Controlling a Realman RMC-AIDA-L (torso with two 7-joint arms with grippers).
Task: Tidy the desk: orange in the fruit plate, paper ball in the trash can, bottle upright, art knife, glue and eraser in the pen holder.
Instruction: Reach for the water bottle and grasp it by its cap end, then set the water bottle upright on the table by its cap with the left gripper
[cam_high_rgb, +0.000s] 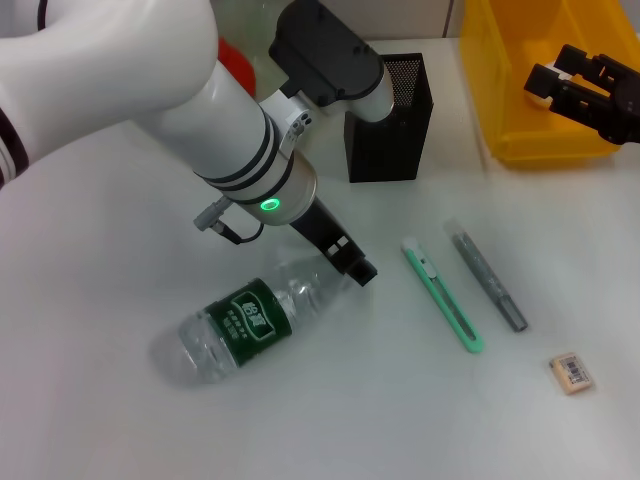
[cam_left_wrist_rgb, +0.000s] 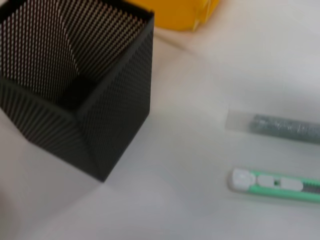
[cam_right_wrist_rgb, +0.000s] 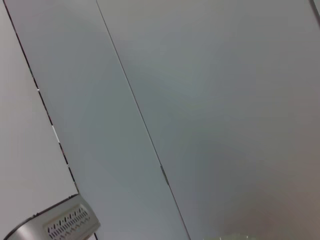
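Observation:
The bottle (cam_high_rgb: 240, 325) lies on its side on the desk (cam_high_rgb: 100, 400), its cap end hidden under my left gripper (cam_high_rgb: 352, 266), which is down at its neck. The pen holder (cam_high_rgb: 390, 120) stands behind; it also shows in the left wrist view (cam_left_wrist_rgb: 75, 85). The art knife (cam_high_rgb: 442, 295) (cam_left_wrist_rgb: 275, 184), the glue (cam_high_rgb: 487, 275) (cam_left_wrist_rgb: 285, 127) and the eraser (cam_high_rgb: 572, 372) lie to the right. The orange (cam_high_rgb: 233, 58) peeks out behind my left arm in the fruit plate (cam_high_rgb: 248, 22). My right gripper (cam_high_rgb: 552, 72) hangs open and empty over the trash can (cam_high_rgb: 520, 110). The paper ball is in the trash can.
My left arm covers much of the desk's back left. The trash can stands at the back right corner, close beside the pen holder. The right wrist view shows only a grey wall and a small device (cam_right_wrist_rgb: 60, 222).

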